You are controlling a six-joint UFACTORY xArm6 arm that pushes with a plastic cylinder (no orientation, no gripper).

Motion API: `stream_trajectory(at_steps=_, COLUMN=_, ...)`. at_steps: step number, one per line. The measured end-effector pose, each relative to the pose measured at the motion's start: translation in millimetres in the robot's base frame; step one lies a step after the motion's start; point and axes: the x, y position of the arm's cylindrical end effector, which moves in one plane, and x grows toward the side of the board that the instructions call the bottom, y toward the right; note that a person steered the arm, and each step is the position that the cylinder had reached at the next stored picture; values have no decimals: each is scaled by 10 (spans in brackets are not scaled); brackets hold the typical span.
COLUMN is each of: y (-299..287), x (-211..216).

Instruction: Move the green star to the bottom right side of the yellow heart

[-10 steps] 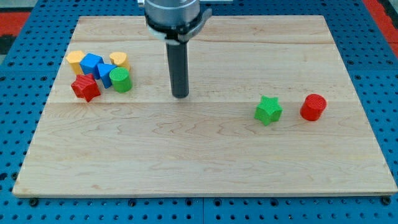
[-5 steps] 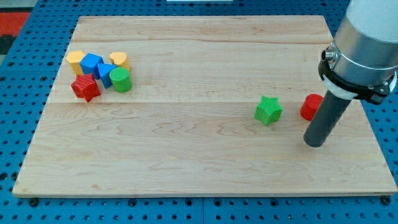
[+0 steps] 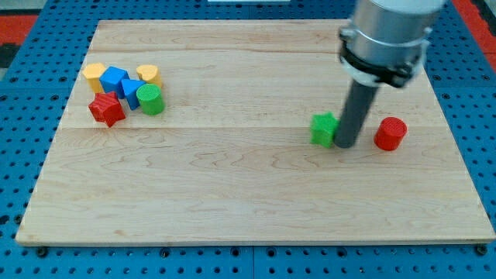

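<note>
The green star lies right of the board's middle. My tip stands against the star's right side, touching it and hiding its right edge. The yellow heart sits far off at the view's upper left, in a cluster of blocks. A red cylinder lies just to the right of my tip, apart from it.
Around the heart sit a yellow block, two blue blocks, a green cylinder and a red star. The wooden board rests on a blue pegboard.
My tip swung from the board's middle to the far right, then came back left between the red cylinder and the green star. The star has shifted a little to the left.
</note>
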Motion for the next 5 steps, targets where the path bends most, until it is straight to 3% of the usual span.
stream_trajectory(at_steps=2, y=-1766, x=-628)
stream_trajectory(at_steps=3, y=-1105, x=-212)
stream_trajectory(at_steps=4, y=-819, x=-658)
stream_trajectory(at_steps=5, y=-1096, x=-918)
